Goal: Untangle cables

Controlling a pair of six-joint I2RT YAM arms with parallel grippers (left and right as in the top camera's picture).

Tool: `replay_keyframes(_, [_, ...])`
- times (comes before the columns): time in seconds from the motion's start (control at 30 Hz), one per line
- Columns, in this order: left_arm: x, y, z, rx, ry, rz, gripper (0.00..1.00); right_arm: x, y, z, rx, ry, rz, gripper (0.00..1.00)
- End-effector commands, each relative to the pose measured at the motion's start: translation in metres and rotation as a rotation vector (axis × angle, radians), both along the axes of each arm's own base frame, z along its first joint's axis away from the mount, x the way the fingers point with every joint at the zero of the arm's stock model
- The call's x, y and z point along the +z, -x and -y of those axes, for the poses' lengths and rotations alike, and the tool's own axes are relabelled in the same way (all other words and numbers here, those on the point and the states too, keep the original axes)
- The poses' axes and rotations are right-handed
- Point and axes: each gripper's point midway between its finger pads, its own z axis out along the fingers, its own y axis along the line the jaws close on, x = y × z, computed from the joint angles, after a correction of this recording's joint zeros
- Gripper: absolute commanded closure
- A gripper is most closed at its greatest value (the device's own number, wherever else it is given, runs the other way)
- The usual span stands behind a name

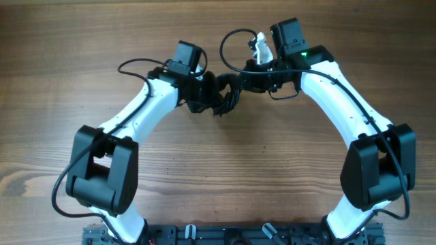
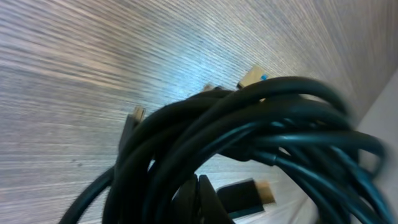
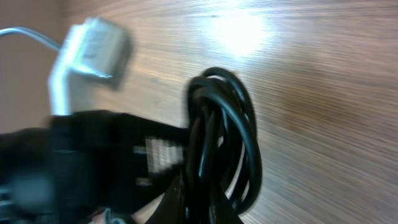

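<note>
Bench (image 1: 218, 177): wood-grain top, carrying everything.
Left arm (image 1: 136, 122): elbow bent, reaching up and inward to the upper centre.
Right arm (image 1: 340, 102): mirrored, wrist turned toward the left one.
Cables (image 1: 228, 92): dark tangle of black loops between the two wrists, over the bench's upper centre.
Left pincer (image 1: 204, 92): closed tight beside the tangle's left side.
Right pincer (image 1: 255, 80): closed narrow on its right side.
White gripper part: just behind the right pincer.
Gold-tipped plug (image 2: 252, 76): pokes out above the loops.
</note>
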Motion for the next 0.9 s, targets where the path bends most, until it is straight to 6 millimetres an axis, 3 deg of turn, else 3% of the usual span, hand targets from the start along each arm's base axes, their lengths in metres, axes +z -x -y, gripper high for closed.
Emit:
replay_keyframes(0.0, [-0.009, -0.004, -0.035, 0.012, -0.030, -0.018, 0.96, -0.013, -0.014, 0.028, -0.114, 0.145, 0.011, 0.96])
replay_keyframes(0.23, [0.037, -0.012, -0.062, -0.015, -0.031, 0.136, 0.96, -0.015, -0.013, 0.031, -0.118, 0.162, 0.003, 0.95])
replay_keyframes(0.33, [0.051, -0.007, -0.064, -0.020, -0.030, 0.157, 0.90, -0.016, -0.011, 0.031, -0.103, 0.165, 0.004, 0.93])
replay_keyframes(0.37, [0.052, -0.005, -0.064, -0.020, -0.031, 0.154, 0.89, -0.015, -0.010, 0.029, -0.079, 0.159, 0.016, 0.86])
replay_keyframes(0.43, [0.051, -0.004, -0.065, -0.042, -0.041, 0.161, 0.87, -0.012, -0.005, 0.023, 0.011, 0.132, 0.055, 0.58])
replay_keyframes(0.53, [0.050, -0.004, -0.067, -0.038, -0.055, 0.161, 0.84, -0.014, 0.002, 0.025, 0.053, 0.143, 0.049, 0.35])
replay_keyframes(0.67, [0.050, -0.001, -0.060, -0.071, -0.057, 0.172, 0.84, -0.017, -0.001, 0.051, -0.029, 0.248, 0.004, 0.29])
replay_keyframes(0.87, [0.035, 0.009, -0.032, -0.141, -0.142, 0.177, 0.80, -0.009, -0.013, 0.074, -0.104, 0.192, -0.021, 0.29])
